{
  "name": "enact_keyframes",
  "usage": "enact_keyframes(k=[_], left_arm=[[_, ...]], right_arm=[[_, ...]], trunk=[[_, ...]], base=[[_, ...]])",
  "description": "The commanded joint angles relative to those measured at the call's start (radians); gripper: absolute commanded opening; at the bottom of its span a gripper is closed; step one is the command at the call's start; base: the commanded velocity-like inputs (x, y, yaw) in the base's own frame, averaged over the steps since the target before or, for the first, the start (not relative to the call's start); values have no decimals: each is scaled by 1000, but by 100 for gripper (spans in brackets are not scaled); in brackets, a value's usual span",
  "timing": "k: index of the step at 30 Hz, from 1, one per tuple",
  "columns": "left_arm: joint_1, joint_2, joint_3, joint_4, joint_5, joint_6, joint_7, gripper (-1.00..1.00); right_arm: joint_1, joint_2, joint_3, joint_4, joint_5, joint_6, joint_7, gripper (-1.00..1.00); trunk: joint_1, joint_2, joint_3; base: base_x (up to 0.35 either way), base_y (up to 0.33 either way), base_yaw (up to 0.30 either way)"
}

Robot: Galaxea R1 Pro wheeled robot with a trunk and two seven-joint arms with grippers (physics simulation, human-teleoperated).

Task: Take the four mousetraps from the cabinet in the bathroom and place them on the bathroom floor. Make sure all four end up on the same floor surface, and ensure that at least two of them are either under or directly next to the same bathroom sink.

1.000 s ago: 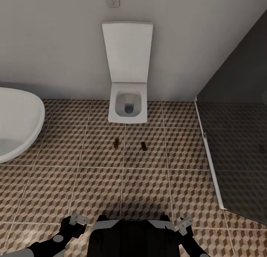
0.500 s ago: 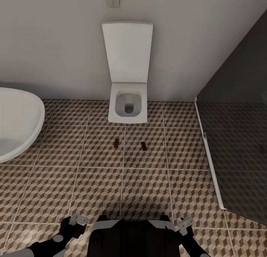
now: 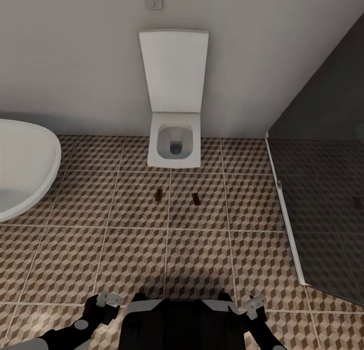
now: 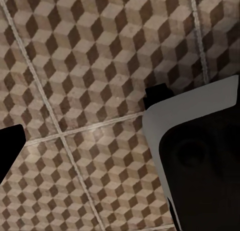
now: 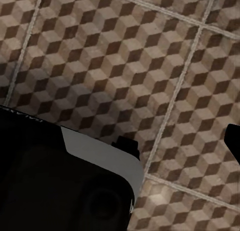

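Observation:
Two mousetraps lie flat on the cube-patterned bathroom floor (image 3: 126, 259) in front of the toilet: one mousetrap (image 3: 159, 194) to the left, the other mousetrap (image 3: 195, 198) to the right. My left gripper (image 3: 107, 299) and right gripper (image 3: 255, 303) hang low beside my trunk, far nearer me than the traps. Both are open and hold nothing. The wrist views look down on floor tiles (image 4: 90, 66) (image 5: 150, 51) and my own base. The cabinet and the sink are out of view.
A square white toilet (image 3: 174, 143) with its lid up stands against the far wall. An oval white bathtub (image 3: 25, 163) is at the left. A dark glass shower screen (image 3: 323, 213) closes off the right side.
Both grippers have shifted very slightly at the bottom of the head view. The mousetraps and the camera have not moved.

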Motion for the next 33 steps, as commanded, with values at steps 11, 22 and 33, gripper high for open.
enact_keyframes(k=[11,22,33], left_arm=[[-1,0,-9,-3,7,-4,8,100],[-1,0,-9,-3,7,-2,9,100],[-1,-2,-9,-3,7,16,9,100]], right_arm=[[0,0,0,1,2,-2,-5,100],[0,2,1,1,2,-2,-5,100],[0,2,1,1,2,-2,-4,100]], trunk=[[1,-2,-1],[1,-2,-1],[1,-2,-1]], base=[[0,0,0],[0,0,0],[0,0,0]])
